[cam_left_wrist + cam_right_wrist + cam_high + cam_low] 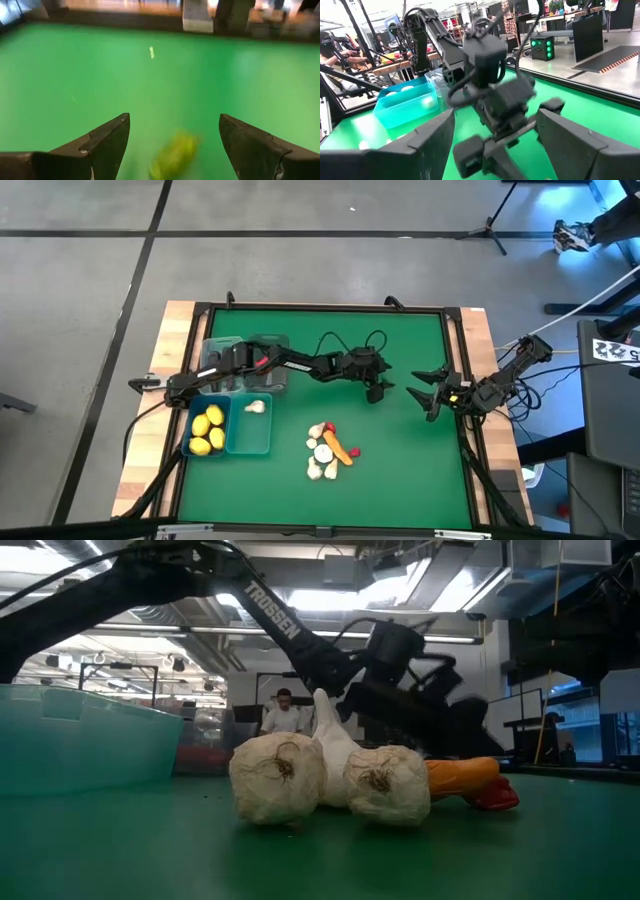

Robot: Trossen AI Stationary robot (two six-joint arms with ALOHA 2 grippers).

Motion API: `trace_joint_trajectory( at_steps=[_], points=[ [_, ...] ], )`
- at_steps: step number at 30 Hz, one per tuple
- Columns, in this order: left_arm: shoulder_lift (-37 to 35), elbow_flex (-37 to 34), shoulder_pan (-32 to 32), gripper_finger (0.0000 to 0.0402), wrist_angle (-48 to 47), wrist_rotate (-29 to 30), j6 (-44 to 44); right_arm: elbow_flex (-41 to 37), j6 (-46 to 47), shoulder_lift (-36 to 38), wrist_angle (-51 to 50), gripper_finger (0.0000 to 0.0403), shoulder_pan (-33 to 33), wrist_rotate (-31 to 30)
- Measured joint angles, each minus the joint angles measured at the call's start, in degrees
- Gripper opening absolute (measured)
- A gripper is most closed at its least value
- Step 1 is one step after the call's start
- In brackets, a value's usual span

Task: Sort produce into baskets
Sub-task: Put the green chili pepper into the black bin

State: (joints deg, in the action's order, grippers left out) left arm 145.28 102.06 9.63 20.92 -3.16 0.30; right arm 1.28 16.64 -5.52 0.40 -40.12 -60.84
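Baskets (240, 395) are taken as the landmark: four bins are grouped at the left side of the green table (400, 480), so that each kind of produce can be given its own compartment. Four lemons (207, 430) are seen in the near-left bin, and a single garlic bulb (256, 407) lies in the teal bin just beside them, which suggests the sorting is partly done. Well to the right of the baskets, the unsorted pile (327, 452) is left in a loose heap: garlic bulbs (277, 778), an orange carrot (462, 777) and something red (497, 797), all touching or nearly so. Over the table farther from the baskets than the pile the left gripper (375, 391) is held, its fingers spread wide and empty, apparently readied for another pick; a blurred yellow-green shape (174, 152) is glimpsed between its fingers, but what it is cannot be told. Farthest from the baskets, at the table's right edge, the right gripper (427, 394) is parked with its fingers apart and nothing between them.
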Motion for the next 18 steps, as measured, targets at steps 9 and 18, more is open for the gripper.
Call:
trace_joint_trajectory(
  at_steps=[9,18],
  points=[
    [1.0,1.1,-0.3,0.0301,-3.8,0.0,0.0,0.0,0.0,-0.4,0.0,0.0280,0.0,0.0],
    [2.3,1.2,-0.4,0.0260,-4.5,0.2,-0.5,0.0,0.0,-0.4,0.1,0.0280,0.0,0.0]
  ],
)
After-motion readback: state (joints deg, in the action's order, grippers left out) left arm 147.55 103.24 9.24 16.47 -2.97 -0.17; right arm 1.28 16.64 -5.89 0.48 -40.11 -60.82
